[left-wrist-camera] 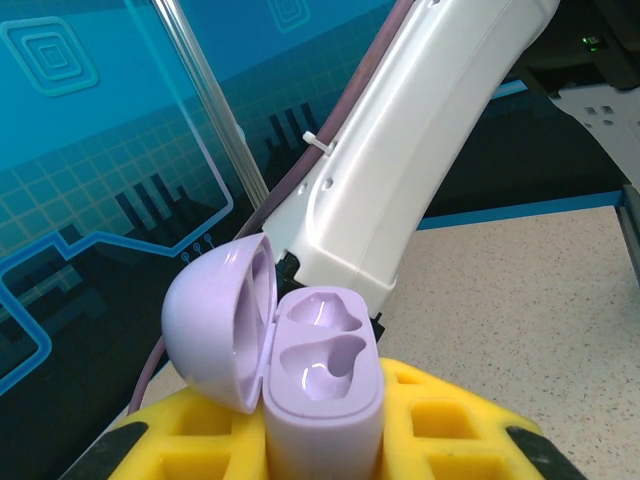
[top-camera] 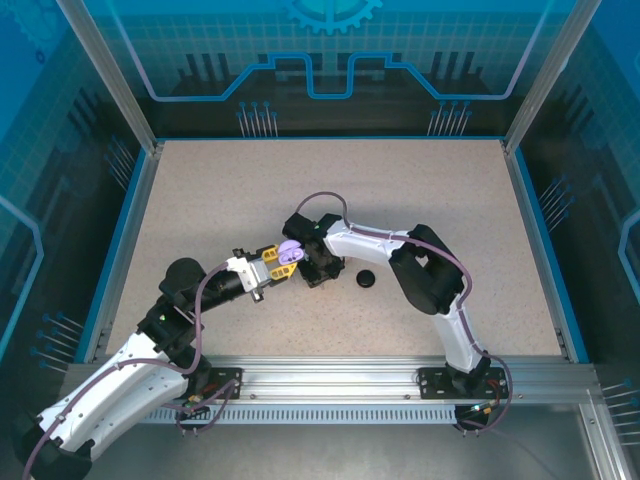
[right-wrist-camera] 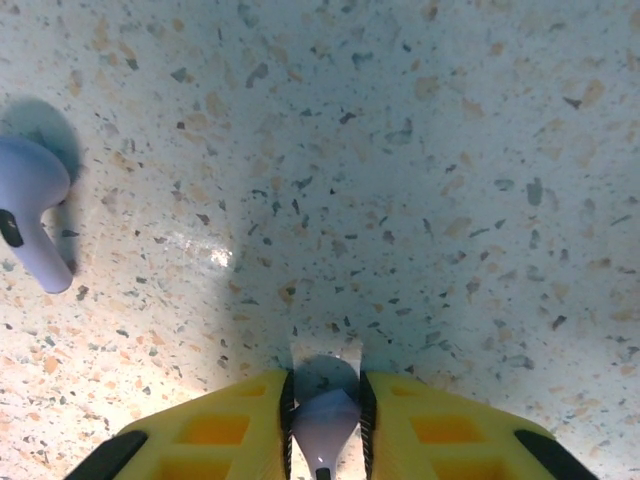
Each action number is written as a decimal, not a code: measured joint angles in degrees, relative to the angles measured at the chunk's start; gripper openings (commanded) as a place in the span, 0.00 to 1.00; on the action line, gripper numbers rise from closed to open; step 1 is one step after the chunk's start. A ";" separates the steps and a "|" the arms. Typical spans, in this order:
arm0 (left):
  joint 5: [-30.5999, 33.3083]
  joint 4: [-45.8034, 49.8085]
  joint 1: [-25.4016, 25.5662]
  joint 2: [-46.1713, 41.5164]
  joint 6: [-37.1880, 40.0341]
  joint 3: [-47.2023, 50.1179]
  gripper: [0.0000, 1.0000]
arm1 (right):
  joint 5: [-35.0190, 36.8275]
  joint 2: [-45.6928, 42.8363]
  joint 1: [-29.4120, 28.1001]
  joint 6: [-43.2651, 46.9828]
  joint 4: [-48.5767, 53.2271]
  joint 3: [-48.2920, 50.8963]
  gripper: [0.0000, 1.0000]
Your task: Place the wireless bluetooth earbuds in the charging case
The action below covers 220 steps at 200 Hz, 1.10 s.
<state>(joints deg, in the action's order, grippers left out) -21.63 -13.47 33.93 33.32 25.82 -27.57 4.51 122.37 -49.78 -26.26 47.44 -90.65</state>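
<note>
Right pincer [right-wrist-camera: 326,400] pinches a lilac earbud [right-wrist-camera: 322,428]; left pincer [left-wrist-camera: 320,425] grips the open case [left-wrist-camera: 325,350].

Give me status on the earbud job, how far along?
Done: the lilac charging case is open and clamped in the left gripper, with nothing seated in it. In hand: the right gripper is shut on one lilac earbud. Left: seat that bud, then the second lilac earbud, lying on the table.

Speckled beige tabletop [top-camera: 400,190], blue-rimmed, translucent blue patterned walls [top-camera: 200,50], aluminium frame posts [top-camera: 110,75]
</note>
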 measured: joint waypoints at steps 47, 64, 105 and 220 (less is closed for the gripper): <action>0.02 -0.09 0.00 0.07 -0.37 0.00 0.01 | -0.50 -4.31 0.50 -0.24 -4.83 6.21 0.23; 0.02 -0.48 0.00 0.70 -0.68 0.02 0.01 | -0.87 -7.69 1.11 -0.70 -6.45 10.14 0.23; 0.46 -3.93 0.00 4.74 -4.00 0.52 0.00 | -1.86 -20.65 4.17 -2.14 -10.71 17.14 0.23; 7.45 -25.18 0.81 24.76 -12.46 4.52 0.00 | -4.98 -54.03 11.10 -10.19 -16.22 26.16 0.23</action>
<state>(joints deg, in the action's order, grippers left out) -14.17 -38.65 34.74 58.08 13.37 -23.05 -0.47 68.34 -38.68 -36.45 31.22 -64.49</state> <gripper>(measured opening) 0.217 0.231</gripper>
